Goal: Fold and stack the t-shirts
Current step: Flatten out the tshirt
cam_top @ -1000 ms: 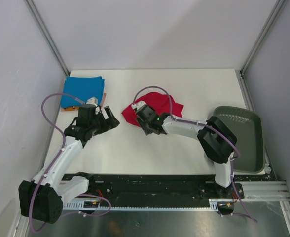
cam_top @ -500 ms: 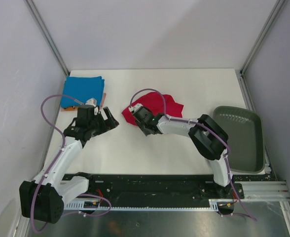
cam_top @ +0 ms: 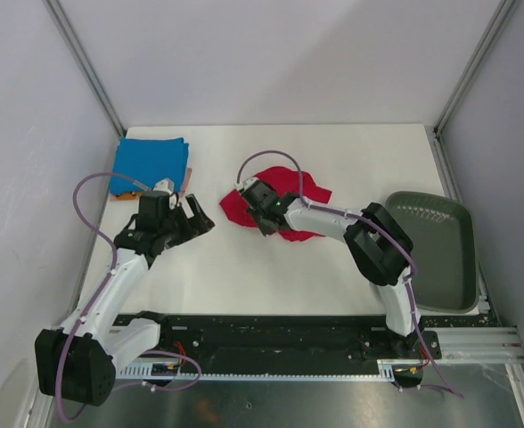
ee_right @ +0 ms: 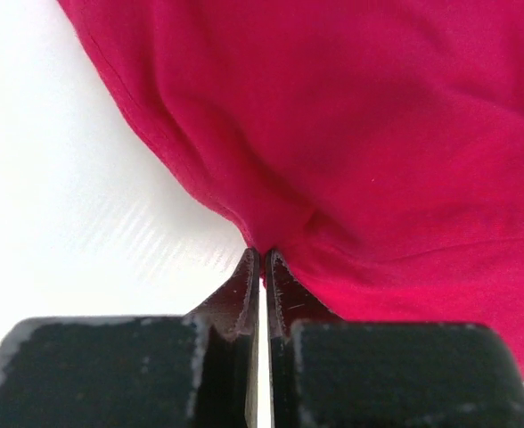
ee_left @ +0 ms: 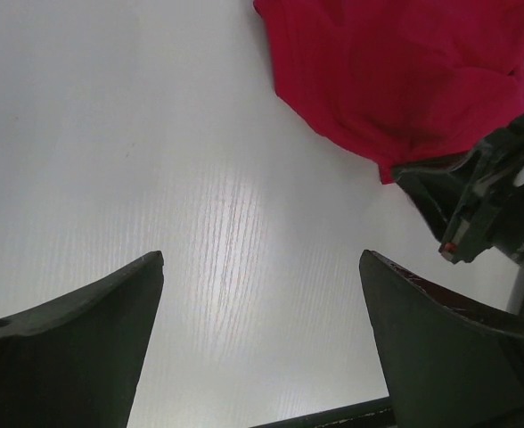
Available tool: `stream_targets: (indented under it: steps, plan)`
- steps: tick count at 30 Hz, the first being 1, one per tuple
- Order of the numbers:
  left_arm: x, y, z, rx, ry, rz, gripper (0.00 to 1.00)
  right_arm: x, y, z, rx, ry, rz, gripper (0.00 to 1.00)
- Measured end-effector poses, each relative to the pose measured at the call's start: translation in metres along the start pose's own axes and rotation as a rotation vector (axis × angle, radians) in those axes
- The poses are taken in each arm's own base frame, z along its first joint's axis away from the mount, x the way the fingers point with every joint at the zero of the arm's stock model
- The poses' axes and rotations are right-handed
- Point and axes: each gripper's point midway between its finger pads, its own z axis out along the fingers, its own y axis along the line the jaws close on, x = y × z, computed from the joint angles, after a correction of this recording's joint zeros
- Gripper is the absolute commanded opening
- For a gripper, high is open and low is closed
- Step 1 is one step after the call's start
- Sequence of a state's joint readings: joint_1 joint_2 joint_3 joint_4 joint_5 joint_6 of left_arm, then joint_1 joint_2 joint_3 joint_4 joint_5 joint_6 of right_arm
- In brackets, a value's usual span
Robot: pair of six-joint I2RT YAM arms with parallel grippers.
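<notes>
TAKING HOLD: My right gripper (ee_right: 262, 257) pinches the near edge of the red t-shirt (cam_top: 299, 185), jaws pressed together on a small fold of cloth. The shirt lies crumpled in a loose heap at the middle of the white desk (cam_top: 360, 152), between the blue t-shirt (cam_top: 151, 159), folded at the far left corner, and the dark grey bin (cam_top: 433, 245) at the right edge. A sliver of orange under the blue one's near edge looks like the orange t-shirt (cam_top: 130, 193), though too little shows to be sure. My left gripper (ee_left: 260, 259) hovers just left of the heap, jaws spread wide and holding nothing.

The cloth looks thin, light and limp. It will likely drape and bunch rather than keep a shape, and a single pinch may drag the whole heap instead of opening it. I judge the shirt needs spreading flat before any fold. It is best taken at two points along a hem or at the shoulders, one per gripper. The risks are catching a double layer, or the fabric slipping from so thin a bite.
</notes>
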State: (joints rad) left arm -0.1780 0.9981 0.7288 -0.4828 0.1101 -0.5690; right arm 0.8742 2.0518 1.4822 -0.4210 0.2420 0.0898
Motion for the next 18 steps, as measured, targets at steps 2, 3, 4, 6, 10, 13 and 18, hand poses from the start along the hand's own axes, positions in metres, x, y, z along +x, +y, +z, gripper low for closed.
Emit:
stream_targets:
  steps: [2, 3, 4, 6, 10, 13, 18]
  plan:
    - [0.001, 0.000, 0.000, 0.000, 0.002, -0.001, 0.96, -0.012, 0.001, -0.007, -0.017, -0.009, 0.019, 0.00]
    - [0.001, 0.000, 0.000, 0.000, 0.004, -0.001, 0.96, -0.020, 0.003, -0.010, -0.026, -0.022, 0.026, 0.00]
    - [0.002, 0.001, 0.000, 0.000, 0.005, -0.001, 0.95, -0.031, 0.005, -0.016, -0.038, -0.034, 0.037, 0.00]
    - [0.003, 0.001, 0.001, 0.001, 0.008, -0.001, 0.95, -0.051, 0.009, -0.027, -0.067, -0.064, 0.057, 0.00]
    - [0.005, 0.001, 0.001, 0.006, 0.016, -0.001, 0.95, -0.099, 0.011, -0.056, -0.131, -0.147, 0.129, 0.00]
    - [0.008, -0.002, 0.001, 0.024, 0.030, 0.001, 0.93, -0.124, -0.008, -0.076, -0.163, -0.201, 0.217, 0.00]
    - [0.019, -0.008, 0.007, 0.043, 0.082, 0.017, 0.90, -0.132, -0.100, -0.094, -0.126, -0.236, 0.472, 0.00]
